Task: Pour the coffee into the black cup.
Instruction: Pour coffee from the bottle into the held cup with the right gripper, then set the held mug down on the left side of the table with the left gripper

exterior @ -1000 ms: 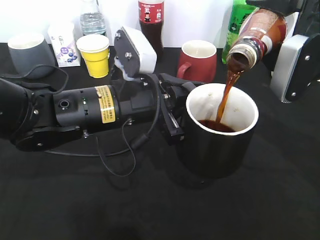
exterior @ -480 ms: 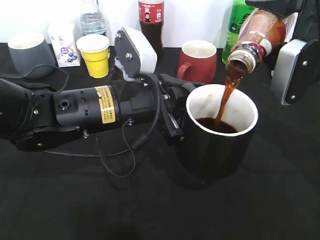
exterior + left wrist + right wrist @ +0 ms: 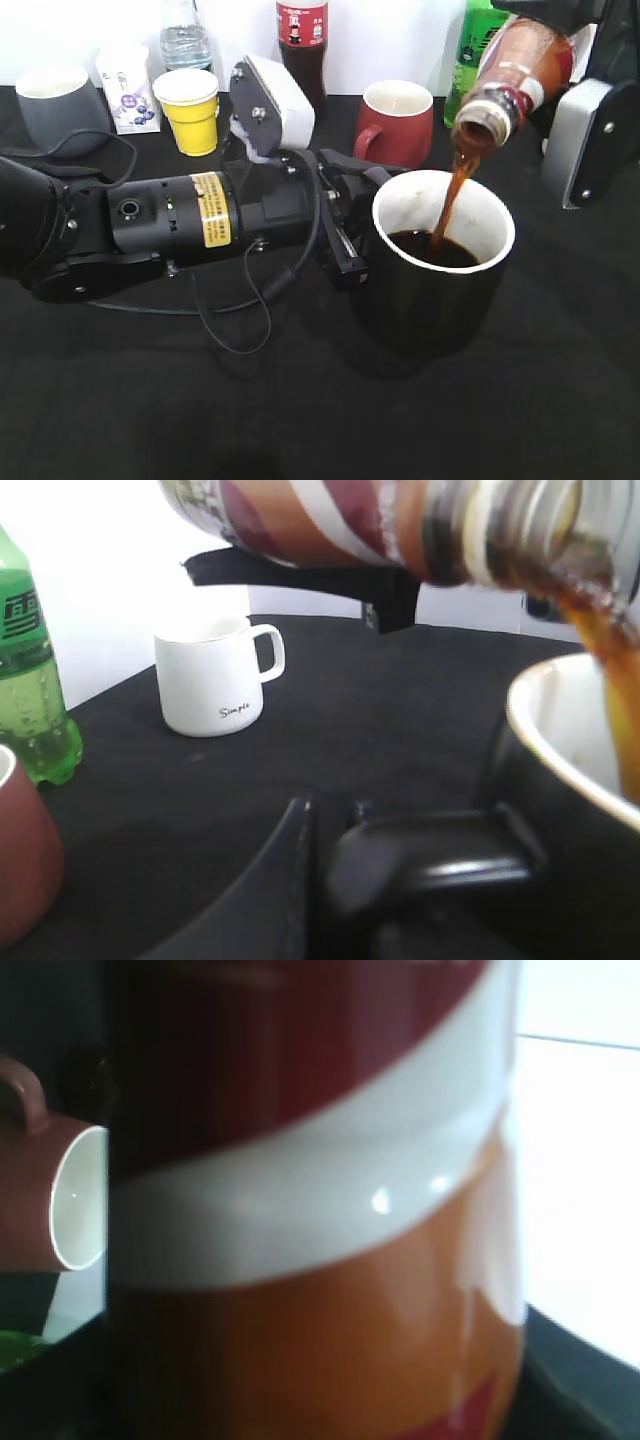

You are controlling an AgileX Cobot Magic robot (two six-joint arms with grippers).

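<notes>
Now pouring, coffee (image 3: 520, 62) tilted at upper right, pinched by right gripper (image 3: 560, 40), brown stream into black cup (image 3: 440, 270) at center right, left gripper (image 3: 345, 235) clamped on its handle.

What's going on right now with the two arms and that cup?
Left gripper shut on cup handle. Right gripper shut on coffee bottle, tipped, stream landing in cup. Cup partly full. Nothing in the way.
</notes>
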